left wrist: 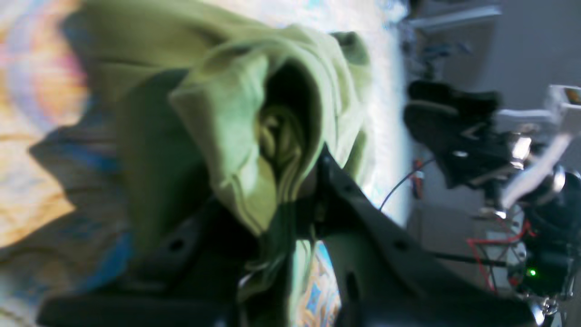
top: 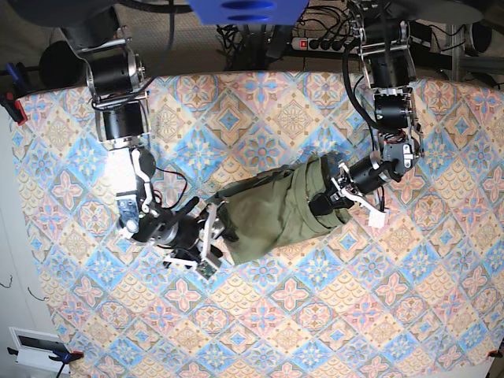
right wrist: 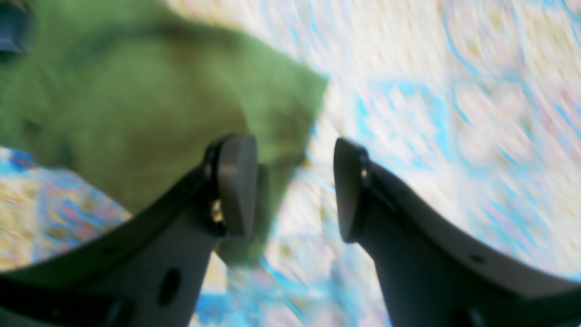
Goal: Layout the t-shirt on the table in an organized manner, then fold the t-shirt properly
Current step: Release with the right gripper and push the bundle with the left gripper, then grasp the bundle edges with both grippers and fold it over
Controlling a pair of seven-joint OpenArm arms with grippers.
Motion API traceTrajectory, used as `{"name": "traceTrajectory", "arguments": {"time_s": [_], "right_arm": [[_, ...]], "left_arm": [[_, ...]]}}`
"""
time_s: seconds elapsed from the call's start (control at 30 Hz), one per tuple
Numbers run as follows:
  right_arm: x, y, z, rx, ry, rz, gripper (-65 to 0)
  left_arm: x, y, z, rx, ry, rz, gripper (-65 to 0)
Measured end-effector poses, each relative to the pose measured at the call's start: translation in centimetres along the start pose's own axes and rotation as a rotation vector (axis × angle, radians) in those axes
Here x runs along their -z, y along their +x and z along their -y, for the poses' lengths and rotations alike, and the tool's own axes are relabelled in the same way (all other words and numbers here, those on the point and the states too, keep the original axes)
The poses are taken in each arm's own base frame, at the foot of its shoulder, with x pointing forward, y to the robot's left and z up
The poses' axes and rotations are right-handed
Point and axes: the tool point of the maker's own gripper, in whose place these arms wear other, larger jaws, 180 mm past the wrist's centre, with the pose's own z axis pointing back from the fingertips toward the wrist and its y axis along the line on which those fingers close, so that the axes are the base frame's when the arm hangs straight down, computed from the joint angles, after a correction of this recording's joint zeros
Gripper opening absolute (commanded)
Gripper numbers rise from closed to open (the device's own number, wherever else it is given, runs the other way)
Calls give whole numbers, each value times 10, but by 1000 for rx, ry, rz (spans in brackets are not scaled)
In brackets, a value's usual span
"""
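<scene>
Still laying out: my left gripper (left wrist: 290, 213) pinches the t-shirt (top: 276, 209), right gripper (right wrist: 295, 186) apart, apparently nearing a corner to grab.

- The t-shirt (top: 272, 209) is soft, matt olive-green cloth, wrinkled and bunched into folds.
- The table (top: 331, 323) wears a printed cloth of blue, pink and cream tiles, flat and matt.
- The right gripper (right wrist: 292, 186) has smooth, matt black plastic fingers.
</scene>
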Motion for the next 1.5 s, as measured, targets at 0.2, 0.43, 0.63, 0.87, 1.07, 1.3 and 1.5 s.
{"name": "traceTrajectory", "arguments": {"time_s": [0.2, 0.43, 0.63, 0.87, 1.07, 1.3, 1.5], "right_arm": [[14, -4, -13, -30, 49, -28, -416], [33, 24, -40, -3, 131, 71, -551], [55, 23, -30, 79, 126, 53, -586], [81, -35, -34, 57, 127, -107, -586], [83, -35, -35, 61, 129, -94, -586], [53, -21, 12, 80, -31, -40, -585], [43, -19, -6, 34, -22, -52, -584]], "left_arm": [[-1, 5, -6, 24, 33, 23, -618], [2, -1, -15, 35, 70, 5, -618], [0, -11, -37, -39, 102, -5, -618], [-10, 0, -44, -54, 117, 30, -618], [-23, 11, -56, -67, 147, 74, -618], [-58, 28, -72, -67, 210, 168, -618], [-58, 28, -68, -50, 206, 171, -617]]}}
